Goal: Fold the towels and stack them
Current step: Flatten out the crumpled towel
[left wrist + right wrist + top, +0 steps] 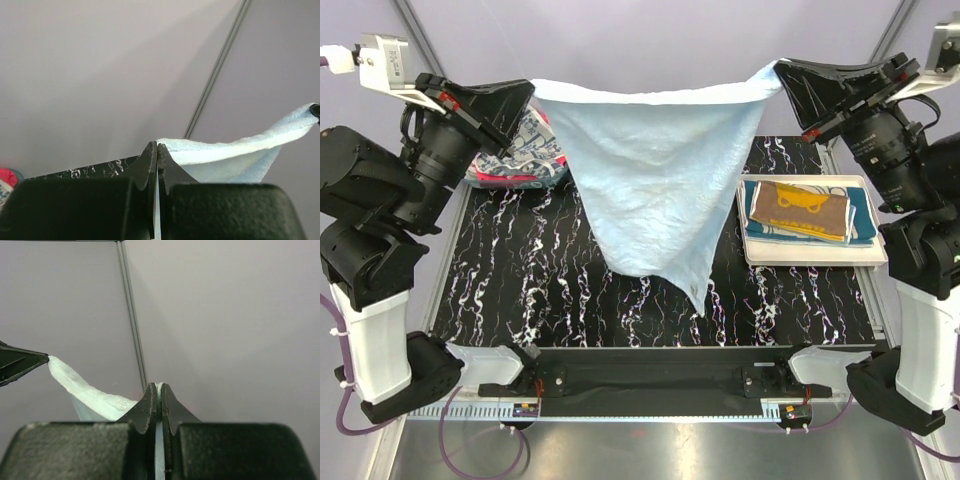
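Note:
A light blue towel hangs spread in the air over the middle of the table, its lower tip just above the black mat. My left gripper is shut on its upper left corner and my right gripper is shut on its upper right corner. In the left wrist view the gripper pinches the towel's edge, which runs off to the right. In the right wrist view the gripper pinches the towel's edge, which runs off to the left.
A heap of towels, white with dark blue print and red-pink, lies at the back left. A cream tray at the right holds folded mustard-brown and teal towels. The black marbled mat covers the table.

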Action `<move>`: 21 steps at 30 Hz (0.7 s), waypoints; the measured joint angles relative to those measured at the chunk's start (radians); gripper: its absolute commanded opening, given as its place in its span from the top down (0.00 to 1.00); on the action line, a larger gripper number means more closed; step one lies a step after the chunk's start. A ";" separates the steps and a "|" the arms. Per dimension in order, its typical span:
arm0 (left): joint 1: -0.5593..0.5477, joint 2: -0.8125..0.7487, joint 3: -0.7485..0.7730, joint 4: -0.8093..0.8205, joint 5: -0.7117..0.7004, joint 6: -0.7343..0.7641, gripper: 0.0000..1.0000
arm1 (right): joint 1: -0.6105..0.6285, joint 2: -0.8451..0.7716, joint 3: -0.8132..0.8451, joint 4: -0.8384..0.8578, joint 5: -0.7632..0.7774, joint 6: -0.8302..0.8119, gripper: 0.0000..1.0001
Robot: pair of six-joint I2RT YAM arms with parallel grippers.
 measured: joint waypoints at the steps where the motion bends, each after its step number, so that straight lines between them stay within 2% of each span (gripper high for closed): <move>1: 0.000 -0.002 0.000 0.010 0.009 0.000 1.00 | 0.000 -0.004 0.001 0.008 -0.008 0.000 1.00; 12: 0.000 -0.038 0.000 0.104 0.066 0.000 1.00 | 0.000 -0.016 0.008 0.055 -0.059 0.008 1.00; 21: 0.008 -0.011 -0.040 0.163 0.041 0.004 1.00 | 0.000 0.020 -0.021 0.079 -0.030 -0.001 1.00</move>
